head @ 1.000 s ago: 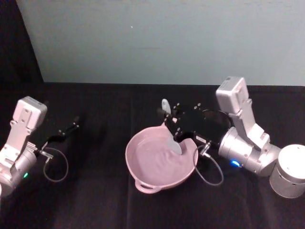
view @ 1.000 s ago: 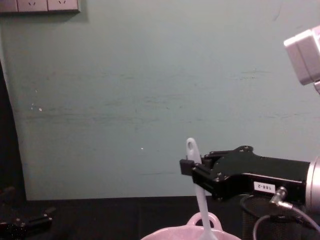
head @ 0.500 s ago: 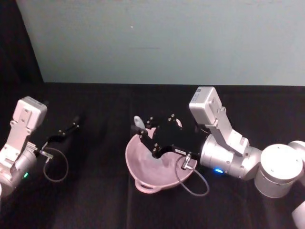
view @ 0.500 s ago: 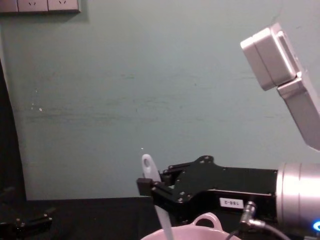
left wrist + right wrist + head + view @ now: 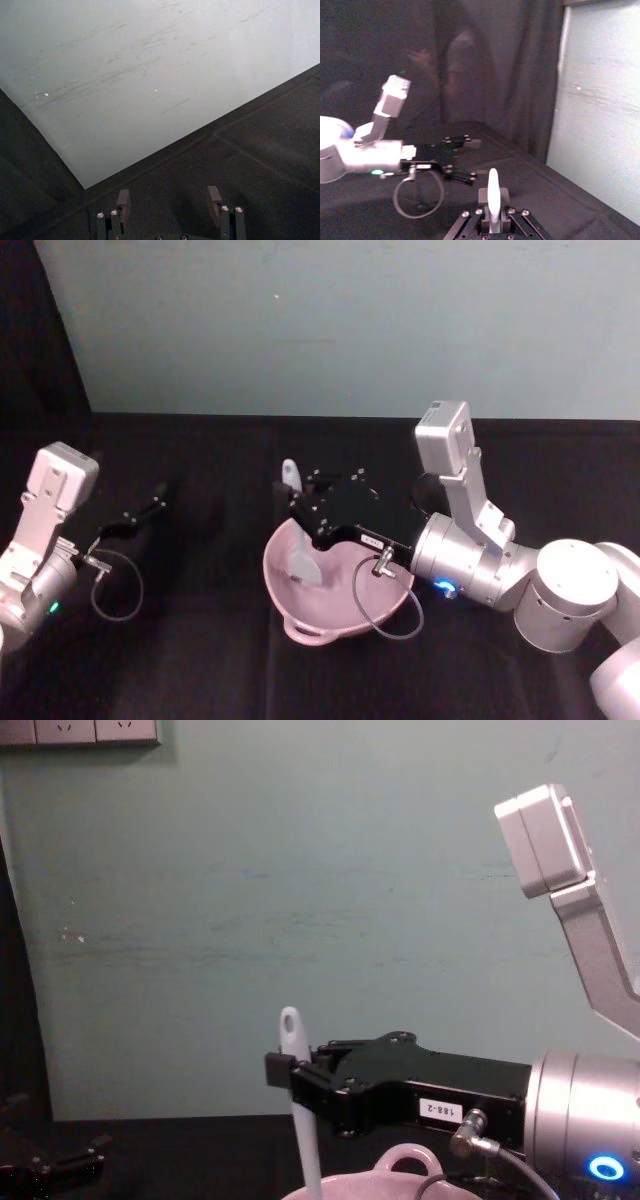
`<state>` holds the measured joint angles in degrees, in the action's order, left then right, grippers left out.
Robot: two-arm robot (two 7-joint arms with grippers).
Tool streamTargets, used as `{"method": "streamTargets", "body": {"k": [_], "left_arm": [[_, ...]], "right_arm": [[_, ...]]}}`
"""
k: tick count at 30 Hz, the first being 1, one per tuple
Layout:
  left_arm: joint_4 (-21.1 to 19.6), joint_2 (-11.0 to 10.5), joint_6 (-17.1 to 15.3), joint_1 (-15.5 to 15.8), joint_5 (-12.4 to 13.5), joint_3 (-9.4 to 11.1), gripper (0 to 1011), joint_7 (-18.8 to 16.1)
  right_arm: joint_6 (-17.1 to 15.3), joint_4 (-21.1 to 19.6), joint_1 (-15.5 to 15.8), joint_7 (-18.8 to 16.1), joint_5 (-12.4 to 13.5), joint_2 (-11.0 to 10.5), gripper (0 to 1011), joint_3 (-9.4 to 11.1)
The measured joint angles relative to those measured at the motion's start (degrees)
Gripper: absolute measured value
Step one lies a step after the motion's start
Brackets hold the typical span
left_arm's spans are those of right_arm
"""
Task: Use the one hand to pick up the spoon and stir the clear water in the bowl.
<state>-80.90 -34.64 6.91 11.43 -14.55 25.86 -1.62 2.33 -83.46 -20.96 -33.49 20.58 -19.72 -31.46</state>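
The pale pink bowl (image 5: 283,592) sits at the table's middle, its loop handle (image 5: 405,1157) showing in the chest view. My right gripper (image 5: 299,511) reaches over the bowl's left part and is shut on the white spoon (image 5: 302,560). The spoon stands nearly upright, its holed handle end (image 5: 289,1021) above the fingers and its blade down inside the bowl near the left wall. In the right wrist view the spoon handle (image 5: 493,192) rises between the shut fingers. My left gripper (image 5: 148,508) is parked far left, open, with its fingers (image 5: 123,199) apart and nothing between them.
A teal wall (image 5: 330,330) runs along the back of the black tablecloth (image 5: 200,660). My right arm's silver wrist (image 5: 465,560) and loose cable (image 5: 385,610) hang over the bowl's right side. The left arm's cable (image 5: 118,590) loops on the cloth.
My right gripper has carried the spoon from the bowl's right side across to its left side, blade staying in the bowl. The left arm has not moved.
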Motion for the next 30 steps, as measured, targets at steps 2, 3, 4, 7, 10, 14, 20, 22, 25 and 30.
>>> {"method": "streamTargets", "body": {"k": [2, 3, 4, 7, 10, 14, 20, 22, 25, 30], "left_arm": [[0.0, 0.0, 0.0, 0.0, 0.0, 0.0, 1005, 0.0], [0.0, 0.0, 0.0, 0.0, 0.0, 0.0, 1005, 0.0], [0.0, 0.0, 0.0, 0.0, 0.0, 0.0, 1005, 0.0], [0.0, 0.0, 0.0, 0.0, 0.0, 0.0, 1005, 0.0], [0.0, 0.0, 0.0, 0.0, 0.0, 0.0, 1005, 0.0], [0.0, 0.0, 0.0, 0.0, 0.0, 0.0, 1005, 0.0], [0.0, 0.0, 0.0, 0.0, 0.0, 0.0, 1005, 0.0], [0.0, 0.0, 0.0, 0.0, 0.0, 0.0, 1005, 0.0], [0.0, 0.0, 0.0, 0.0, 0.0, 0.0, 1005, 0.0], [0.0, 0.0, 0.0, 0.0, 0.0, 0.0, 1005, 0.0]], "right_arm": [[-0.1, 0.6, 0.1, 1.1, 0.5, 0.2, 116, 0.5], [-0.1, 0.7, 0.1, 1.4, 0.6, 0.3, 116, 0.6], [-0.2, 0.9, 0.4, 2.4, 0.6, 0.3, 116, 1.0], [-0.3, 0.9, 0.8, 4.0, 0.5, 0.2, 116, 1.8], [-0.4, 0.8, 1.1, 5.2, 0.1, 0.0, 116, 2.5], [-0.8, -0.4, 1.7, 7.1, -1.6, -1.0, 116, 3.5], [-1.2, -2.3, 2.4, 8.3, -4.3, -2.1, 116, 4.1], [-1.3, -3.2, 2.7, 8.5, -5.5, -2.5, 116, 4.0], [-1.6, -4.2, 2.8, 8.5, -7.0, -3.1, 116, 3.7], [-2.8, -6.2, 2.7, 6.6, -9.7, -3.9, 116, 1.8]]}}
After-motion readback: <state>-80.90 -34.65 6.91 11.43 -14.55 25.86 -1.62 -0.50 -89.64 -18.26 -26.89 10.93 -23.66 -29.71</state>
